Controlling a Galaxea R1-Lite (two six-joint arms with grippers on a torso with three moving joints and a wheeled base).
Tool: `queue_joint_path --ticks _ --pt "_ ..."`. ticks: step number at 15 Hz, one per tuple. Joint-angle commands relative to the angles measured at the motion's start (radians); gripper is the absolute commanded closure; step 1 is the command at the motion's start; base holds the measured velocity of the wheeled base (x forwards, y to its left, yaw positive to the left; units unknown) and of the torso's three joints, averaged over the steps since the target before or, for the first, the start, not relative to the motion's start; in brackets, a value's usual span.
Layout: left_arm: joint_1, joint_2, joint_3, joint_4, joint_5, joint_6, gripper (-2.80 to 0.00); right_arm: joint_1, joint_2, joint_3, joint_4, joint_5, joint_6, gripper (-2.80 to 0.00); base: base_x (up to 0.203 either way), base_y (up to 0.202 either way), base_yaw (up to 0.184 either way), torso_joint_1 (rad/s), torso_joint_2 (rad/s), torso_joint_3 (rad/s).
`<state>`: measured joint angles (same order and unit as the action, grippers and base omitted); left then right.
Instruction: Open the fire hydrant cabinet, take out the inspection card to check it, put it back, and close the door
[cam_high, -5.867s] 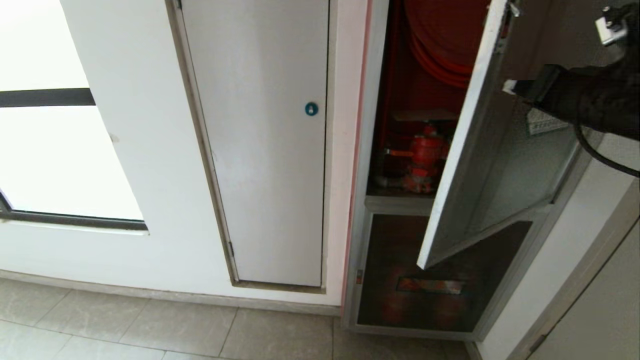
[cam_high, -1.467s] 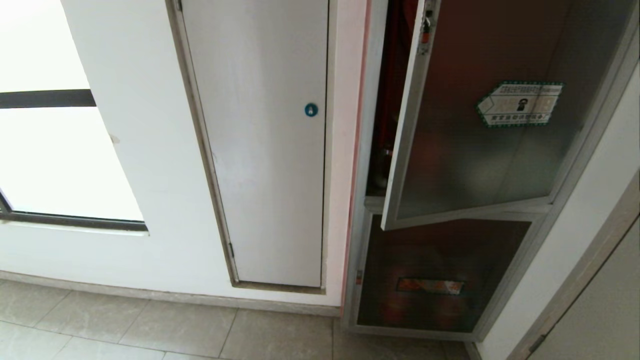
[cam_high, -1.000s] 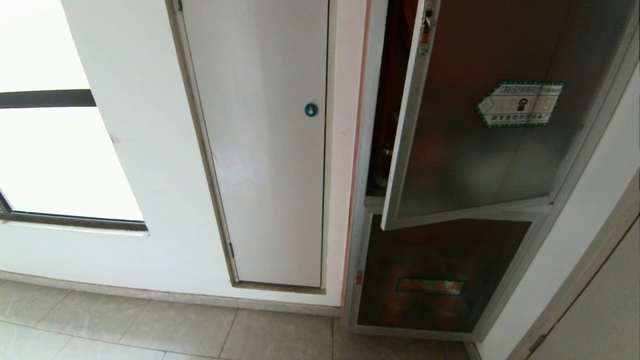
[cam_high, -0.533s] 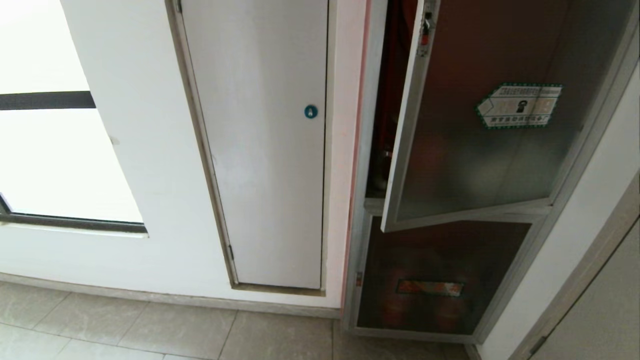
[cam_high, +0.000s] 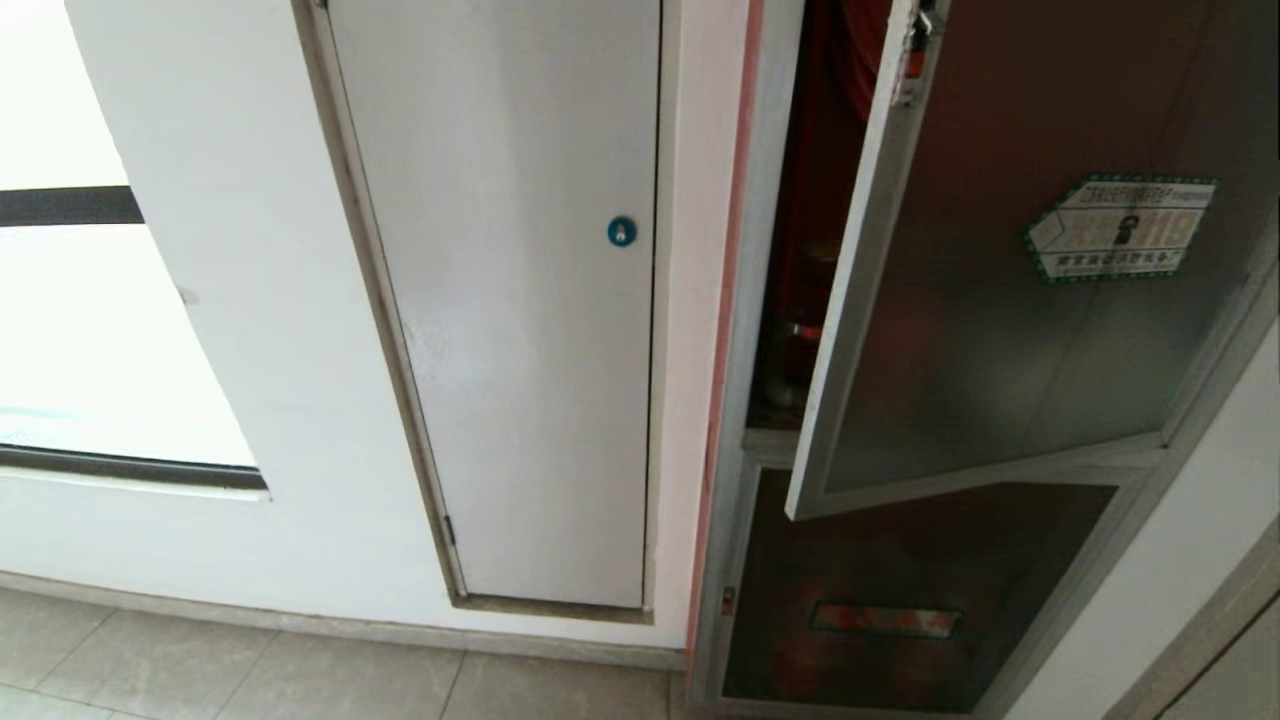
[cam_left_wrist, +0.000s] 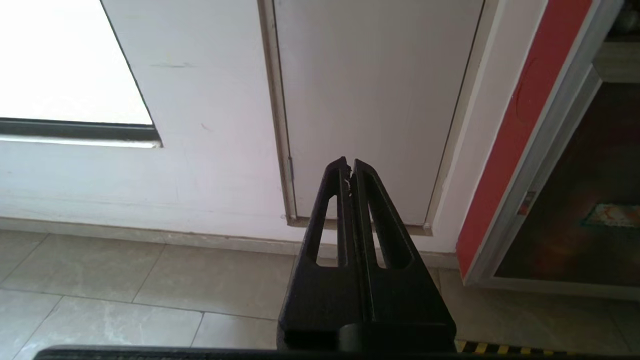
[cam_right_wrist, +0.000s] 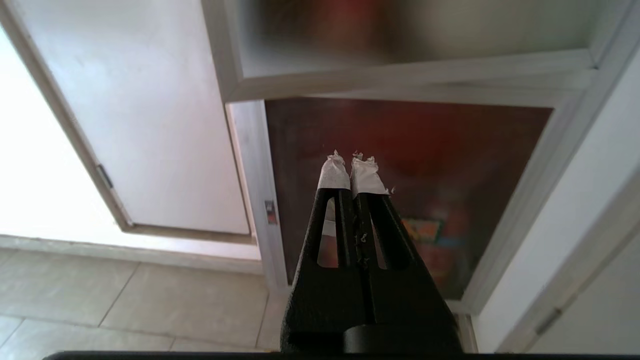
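Far left: bright window, then plain white door with round blue lock. Left gripper parked low before that white door, fingers pressed together, empty. Right gripper likewise low, taped fingers pressed together, holding nothing, aimed at lower dark panel. Above and beyond those fingers: cabinet with door ajar, not latched. Card not visible. Risk: door drifting open again unless pushed home.
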<state>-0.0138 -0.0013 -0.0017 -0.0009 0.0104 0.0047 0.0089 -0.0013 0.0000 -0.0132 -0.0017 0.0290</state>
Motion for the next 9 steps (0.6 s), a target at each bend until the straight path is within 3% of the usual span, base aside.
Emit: queue_joint_path --ticks 1,9 --pt "0.0 0.001 0.0 -0.001 0.0 0.0 0.0 0.0 0.001 0.005 -0.001 0.0 0.0 0.0 0.192 0.0 0.0 0.007 0.0 0.008" --pt "0.0 0.001 0.0 -0.001 0.0 0.0 0.0 0.0 0.001 0.005 -0.001 0.0 0.0 0.0 0.197 0.0 0.0 0.004 0.0 0.003"
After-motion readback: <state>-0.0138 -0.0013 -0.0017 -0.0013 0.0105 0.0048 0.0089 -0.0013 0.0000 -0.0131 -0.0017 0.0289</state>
